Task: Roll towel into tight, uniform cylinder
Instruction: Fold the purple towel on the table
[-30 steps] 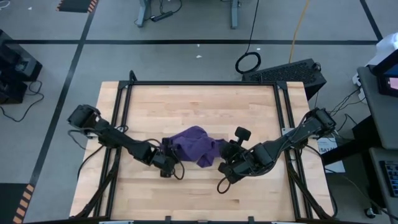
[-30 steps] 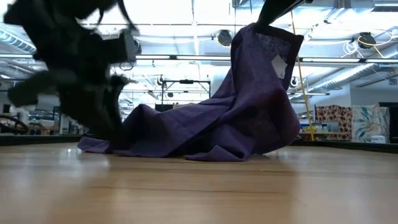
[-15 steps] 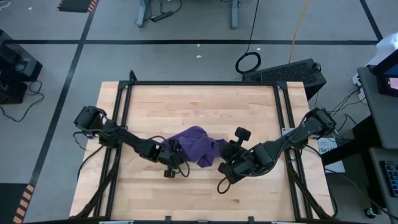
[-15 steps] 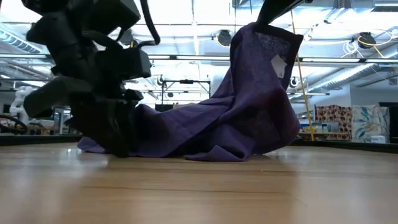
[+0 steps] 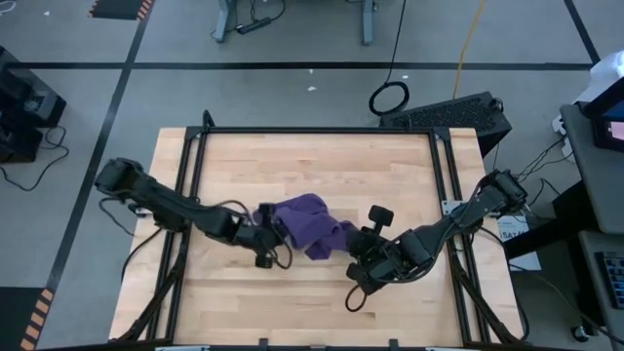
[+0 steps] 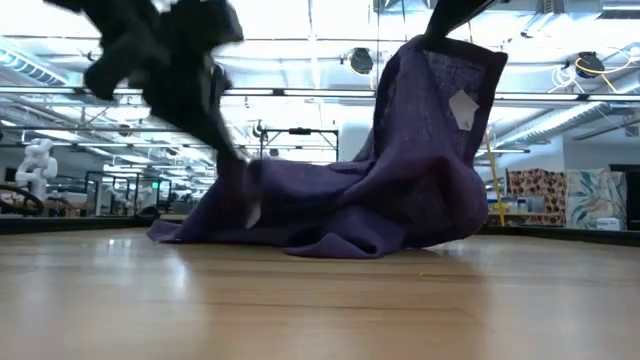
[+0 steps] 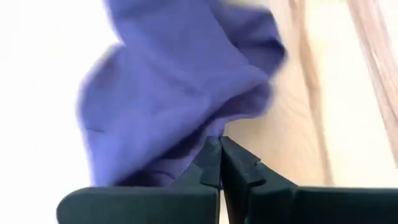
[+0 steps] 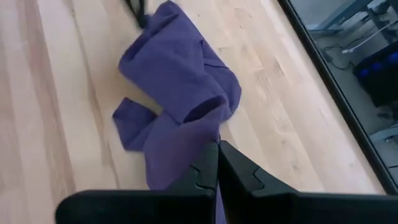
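We count one purple towel (image 5: pixel 307 222), one white tag (image 6: pixel 463 108) and two grippers. The towel lies crumpled near the middle of the wooden table (image 5: pixel 312 156) between them: the left gripper (image 5: pixel 265 216) has its fingers closed on the towel's left edge, and the right gripper (image 5: pixel 363 244), closed too, holds the opposite edge lifted above the table. We cannot read any writing on the tag.

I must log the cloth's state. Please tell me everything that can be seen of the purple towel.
The purple towel is soft plain cloth with a small white tag, crumpled, not rolled. It lies near the wooden table's middle. The right gripper holds one corner high; the left gripper is shut on the opposite edge.
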Controlling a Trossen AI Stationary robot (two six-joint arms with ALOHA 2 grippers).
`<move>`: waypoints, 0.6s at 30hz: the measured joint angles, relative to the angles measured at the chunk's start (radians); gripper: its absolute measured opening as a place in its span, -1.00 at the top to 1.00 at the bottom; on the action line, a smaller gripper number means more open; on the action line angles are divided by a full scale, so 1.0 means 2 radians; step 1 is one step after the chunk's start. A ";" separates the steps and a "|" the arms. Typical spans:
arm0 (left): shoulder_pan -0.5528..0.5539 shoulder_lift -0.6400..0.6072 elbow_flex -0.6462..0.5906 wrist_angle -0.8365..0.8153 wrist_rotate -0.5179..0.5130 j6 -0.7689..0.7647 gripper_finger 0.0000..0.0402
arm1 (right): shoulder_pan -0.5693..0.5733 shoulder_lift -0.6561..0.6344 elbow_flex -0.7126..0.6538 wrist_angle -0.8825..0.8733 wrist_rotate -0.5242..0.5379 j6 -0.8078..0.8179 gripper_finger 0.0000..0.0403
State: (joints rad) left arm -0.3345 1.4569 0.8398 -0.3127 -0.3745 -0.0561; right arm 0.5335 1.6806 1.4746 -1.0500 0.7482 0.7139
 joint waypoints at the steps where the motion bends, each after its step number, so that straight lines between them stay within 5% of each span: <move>1: -0.002 -0.019 0.005 -0.001 -0.012 0.011 0.98 | 0.000 0.000 0.000 0.000 0.007 0.000 1.00; 12: 0.005 -0.183 0.088 0.036 -0.133 0.183 0.99 | -0.016 -0.011 0.000 0.000 0.197 -0.098 1.00; 15: 0.025 -0.200 0.104 0.054 -0.137 0.226 0.99 | -0.032 -0.031 0.001 0.001 0.261 -0.146 1.00; 18: 0.028 -0.213 0.134 0.067 -0.106 0.247 1.00 | -0.044 -0.058 0.022 0.010 0.263 -0.182 1.00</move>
State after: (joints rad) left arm -0.2787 1.0310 1.1076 -0.1779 -0.5863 0.4376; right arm 0.4447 1.5645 1.5190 -1.0292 1.2741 0.3502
